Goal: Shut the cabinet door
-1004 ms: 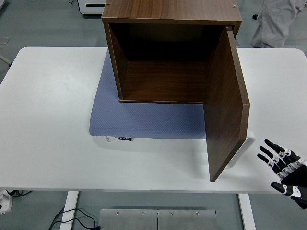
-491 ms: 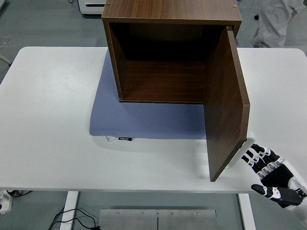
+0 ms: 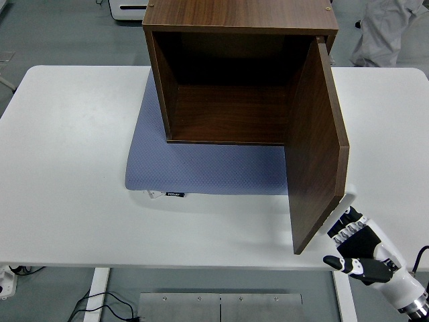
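- Wooden cabinet [image 3: 241, 74] on a blue mat [image 3: 201, 168] at the table's far middle, probably against sliding.
- Cabinet door [image 3: 315, 147] wide open, hinged right, free edge toward the near table edge.
- Right hand [image 3: 354, 245] just behind that edge's lower corner, fingers [image 3: 345, 234] loosely extended, holding nothing — apparently placed to push the door leftward.
- Left hand out of view.

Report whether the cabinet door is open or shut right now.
Open. The door swings out toward the table's near edge, leaving the cabinet interior fully exposed and empty. The right hand sits at the door's outer face near its free edge.
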Robot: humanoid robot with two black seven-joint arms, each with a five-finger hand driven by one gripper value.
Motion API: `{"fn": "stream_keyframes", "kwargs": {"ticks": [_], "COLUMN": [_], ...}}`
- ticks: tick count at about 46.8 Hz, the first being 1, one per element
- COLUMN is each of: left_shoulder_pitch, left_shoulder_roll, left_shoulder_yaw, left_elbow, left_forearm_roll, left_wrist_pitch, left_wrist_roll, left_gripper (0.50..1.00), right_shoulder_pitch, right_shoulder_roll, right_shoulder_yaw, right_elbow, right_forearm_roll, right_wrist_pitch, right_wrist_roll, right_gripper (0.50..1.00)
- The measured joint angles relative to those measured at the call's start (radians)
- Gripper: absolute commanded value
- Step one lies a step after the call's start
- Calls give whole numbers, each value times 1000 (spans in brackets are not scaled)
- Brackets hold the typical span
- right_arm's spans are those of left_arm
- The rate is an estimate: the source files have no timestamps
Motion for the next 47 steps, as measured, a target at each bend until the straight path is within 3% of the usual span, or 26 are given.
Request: {"fn": "stream_keyframes", "kwargs": {"ticks": [18, 47], "left_shoulder_pitch": [-1, 0], "left_shoulder_roll": [0, 0], "left_shoulder_yaw": [0, 0], "left_elbow": [0, 0], "left_forearm_roll": [0, 0], "left_wrist_pitch": [0, 0], "left_wrist_roll": [0, 0], "left_gripper": [1000, 1000], "right_shoulder_pitch": [70, 146], "right_shoulder_roll": [54, 115], "right_shoulder_yaw": [-71, -125], "right_elbow": [-2, -19], "right_forearm_roll": [-14, -17], "right_wrist_pitch": [-69, -133], "right_wrist_roll": [0, 0], "right_gripper": [1000, 1000]}}
